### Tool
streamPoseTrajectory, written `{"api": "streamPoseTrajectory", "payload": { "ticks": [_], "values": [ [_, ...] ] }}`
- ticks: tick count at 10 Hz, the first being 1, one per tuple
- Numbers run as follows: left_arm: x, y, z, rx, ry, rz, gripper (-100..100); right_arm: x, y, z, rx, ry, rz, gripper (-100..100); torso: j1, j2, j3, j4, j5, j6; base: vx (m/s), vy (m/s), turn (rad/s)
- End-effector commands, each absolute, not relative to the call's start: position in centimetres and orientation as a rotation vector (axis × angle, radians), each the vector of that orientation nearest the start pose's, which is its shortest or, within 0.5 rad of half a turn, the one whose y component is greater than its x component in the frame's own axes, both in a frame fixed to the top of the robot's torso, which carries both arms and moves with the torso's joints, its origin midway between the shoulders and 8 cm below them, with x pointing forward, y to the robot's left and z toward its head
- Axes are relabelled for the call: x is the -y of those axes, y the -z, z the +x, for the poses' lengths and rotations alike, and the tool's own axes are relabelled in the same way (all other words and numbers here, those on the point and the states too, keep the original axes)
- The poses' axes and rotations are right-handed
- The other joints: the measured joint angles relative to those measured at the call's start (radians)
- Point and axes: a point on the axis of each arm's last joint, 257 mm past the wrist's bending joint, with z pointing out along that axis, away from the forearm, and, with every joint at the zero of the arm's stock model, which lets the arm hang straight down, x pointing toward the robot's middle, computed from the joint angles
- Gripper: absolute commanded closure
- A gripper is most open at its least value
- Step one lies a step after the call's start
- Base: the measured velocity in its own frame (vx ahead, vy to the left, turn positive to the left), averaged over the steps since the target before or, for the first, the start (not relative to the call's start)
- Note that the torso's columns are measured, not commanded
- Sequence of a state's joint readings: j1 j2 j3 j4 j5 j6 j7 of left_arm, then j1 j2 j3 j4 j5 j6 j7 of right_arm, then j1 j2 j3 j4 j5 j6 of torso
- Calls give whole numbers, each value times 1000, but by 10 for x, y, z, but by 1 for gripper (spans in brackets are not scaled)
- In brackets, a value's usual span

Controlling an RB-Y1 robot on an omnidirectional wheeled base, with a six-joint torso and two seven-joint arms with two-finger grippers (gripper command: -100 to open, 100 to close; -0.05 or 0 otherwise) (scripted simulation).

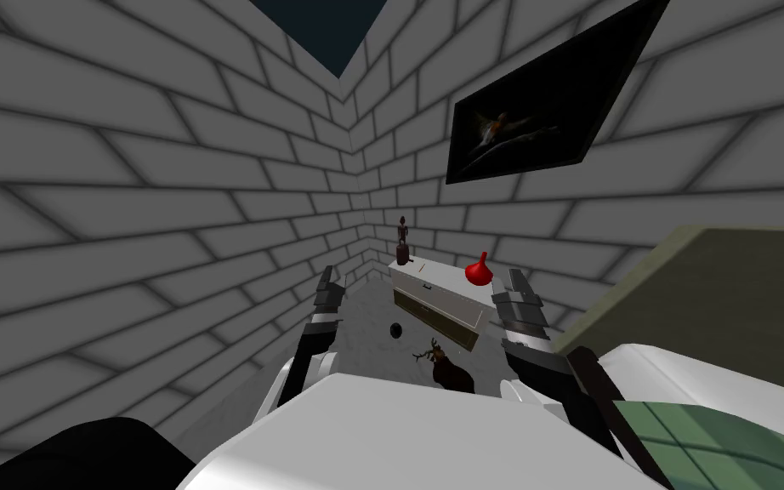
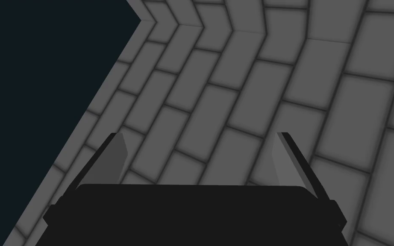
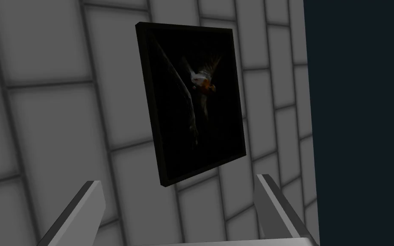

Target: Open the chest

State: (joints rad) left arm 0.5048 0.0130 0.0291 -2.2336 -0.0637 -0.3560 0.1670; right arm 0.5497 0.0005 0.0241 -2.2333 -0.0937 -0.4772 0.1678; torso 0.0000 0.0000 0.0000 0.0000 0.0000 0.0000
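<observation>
Zero progress, head view: we judged the chest [image 1: 438, 298] unopened. Its pale upper front and olive lower one looked flush under the white top, though it sat too small for us to be sure.
Chest's place, head view: it stood ahead of us by the brick wall, with a red object [image 1: 478, 272] and a dark figurine [image 1: 402, 242] on top.
Grippers, head view: the left gripper [image 1: 328, 285] and right gripper [image 1: 516, 287] were raised with the chest between them, both well short of it.
Left wrist view: its fingers [image 2: 114, 159] stood wide apart and held nothing.
Right wrist view: its fingers [image 3: 85, 205] were equally spread and empty.
Left to do: everything, as we judged it: close in, take a front, pull.
</observation>
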Motion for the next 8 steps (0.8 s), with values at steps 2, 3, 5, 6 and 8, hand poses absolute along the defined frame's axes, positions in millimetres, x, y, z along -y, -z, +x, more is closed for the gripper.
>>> {"api": "streamPoseTrajectory", "payload": {
  "ticks": [2,3,5,6,8],
  "values": [
    [-292,28,372,-733,1327,-843,0,291,18,351,-682,-1184,746,0,0,104,-209,105,0,0,0,0,0],
    [-292,28,372,-733,1327,-843,0,291,18,351,-682,-1184,746,0,0,175,-351,176,0,0,0,0,0],
    [-292,28,372,-733,1327,-842,0,291,18,351,-682,-1184,746,0,0,322,-644,322,0,0,0,0,0],
    [-292,28,372,-733,1327,-842,0,291,18,351,-682,-1184,746,0,0,396,-792,396,0,0,0,0,0],
    [-292,28,372,-733,1327,-842,0,291,18,351,-682,-1184,746,0,0,544,-1087,544,0,0,0,0,0]
  ]
}}
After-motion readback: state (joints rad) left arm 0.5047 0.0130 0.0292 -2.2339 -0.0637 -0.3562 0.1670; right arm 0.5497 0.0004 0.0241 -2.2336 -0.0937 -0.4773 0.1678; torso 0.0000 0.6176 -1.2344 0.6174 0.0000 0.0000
